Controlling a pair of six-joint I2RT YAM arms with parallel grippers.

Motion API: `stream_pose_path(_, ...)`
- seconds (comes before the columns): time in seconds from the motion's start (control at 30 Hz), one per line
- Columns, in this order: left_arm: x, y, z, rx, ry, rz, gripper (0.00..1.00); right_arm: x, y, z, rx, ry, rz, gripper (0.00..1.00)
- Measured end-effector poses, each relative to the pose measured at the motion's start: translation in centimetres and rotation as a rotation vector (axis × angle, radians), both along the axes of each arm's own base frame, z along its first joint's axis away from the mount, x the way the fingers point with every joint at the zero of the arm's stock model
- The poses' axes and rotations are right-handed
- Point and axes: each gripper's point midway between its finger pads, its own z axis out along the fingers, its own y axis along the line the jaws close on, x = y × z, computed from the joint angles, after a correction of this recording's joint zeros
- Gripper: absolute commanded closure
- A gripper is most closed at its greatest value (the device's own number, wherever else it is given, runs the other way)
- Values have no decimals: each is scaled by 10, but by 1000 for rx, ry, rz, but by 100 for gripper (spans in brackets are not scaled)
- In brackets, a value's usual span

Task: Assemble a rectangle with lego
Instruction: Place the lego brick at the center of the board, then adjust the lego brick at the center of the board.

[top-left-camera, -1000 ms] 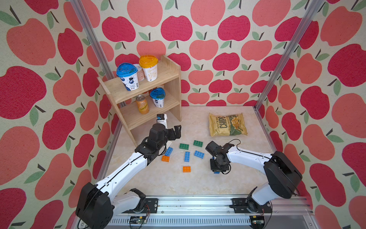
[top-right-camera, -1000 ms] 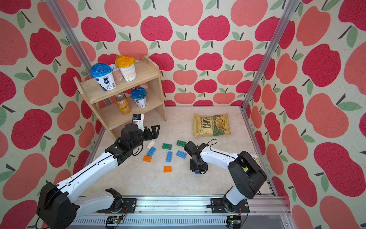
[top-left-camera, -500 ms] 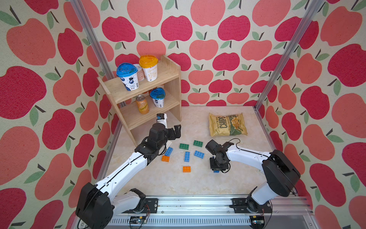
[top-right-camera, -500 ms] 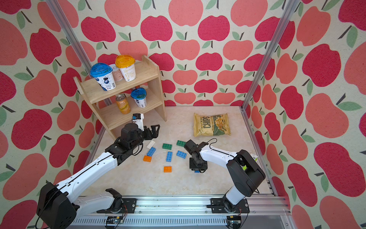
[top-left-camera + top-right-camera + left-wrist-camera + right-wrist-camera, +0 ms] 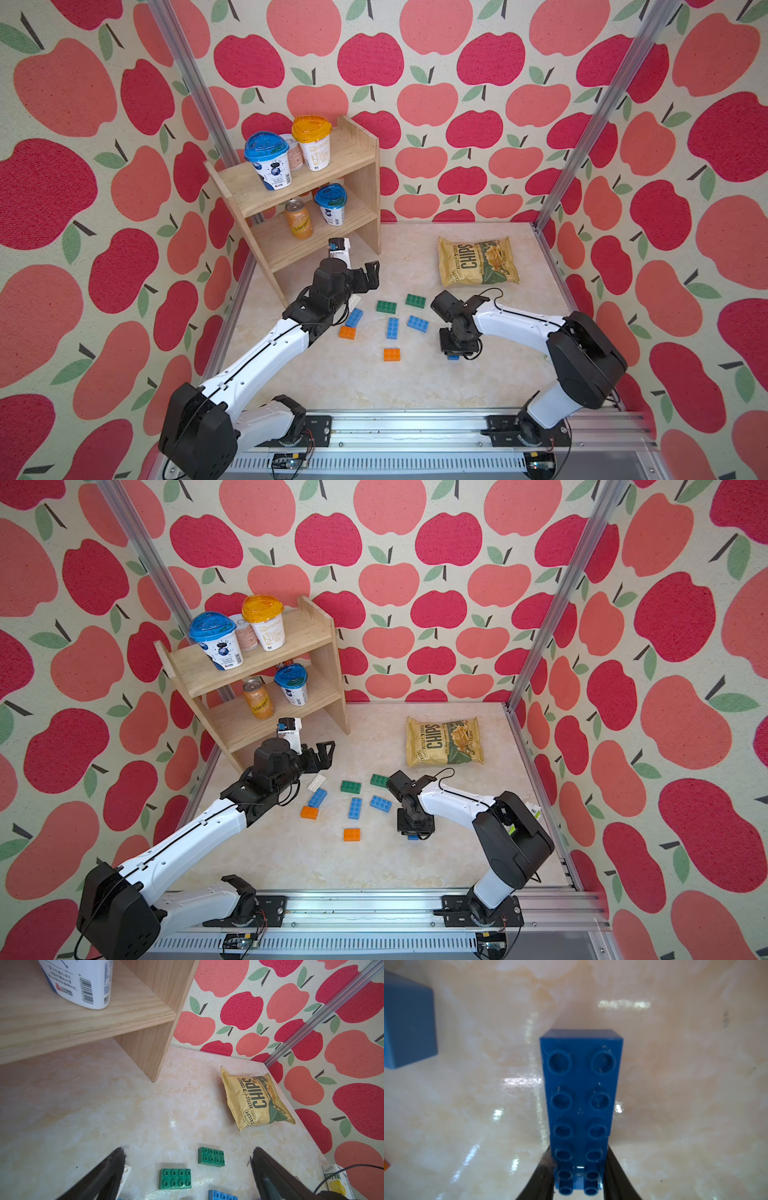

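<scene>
Blue studded plastic brick (image 5: 581, 1093) is gripped by the right claw (image 5: 578, 1153), glossy marbled table (image 5: 675, 1084) beneath, while the left claw (image 5: 188, 1151) gapes wide.

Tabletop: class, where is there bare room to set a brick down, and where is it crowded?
Bare: the wide strip between the lone orange brick and the front rail; also the surface between the wooden shelf and the chips bag. Crowded: the scatter of green bricks and blue bricks between the left gripper and right gripper.
</scene>
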Motion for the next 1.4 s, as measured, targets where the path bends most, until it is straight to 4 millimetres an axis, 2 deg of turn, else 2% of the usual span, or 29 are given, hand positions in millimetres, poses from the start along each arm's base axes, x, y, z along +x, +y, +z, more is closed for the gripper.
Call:
stream_pose_path(0.2,0,1,0,1,-1,3,3,0,0,0,-2,1,0,60)
stream_pose_path(0.57,0,2,-2,11,6,6,3,12,6,-3,13,-40,1,26)
stream_pose_path(0.8,0,6,-6,26,16,27,2,13,0,1,-12,-50,0,17)
stream_pose_path(0.9,0,9,-7,34,18,43,3,18,0,19,-9,-83,-2,15)
stream_pose_path(1.13,-2,21,3,40,-6,89,3,48,25,93,141,-252,-36,16)
stream_pose_path(1.23,-4,25,9,37,-21,105,3,54,32,107,180,-279,-72,17)
stream_pose_path(1.4,-7,30,16,32,-37,118,3,60,39,108,217,-282,-148,20)
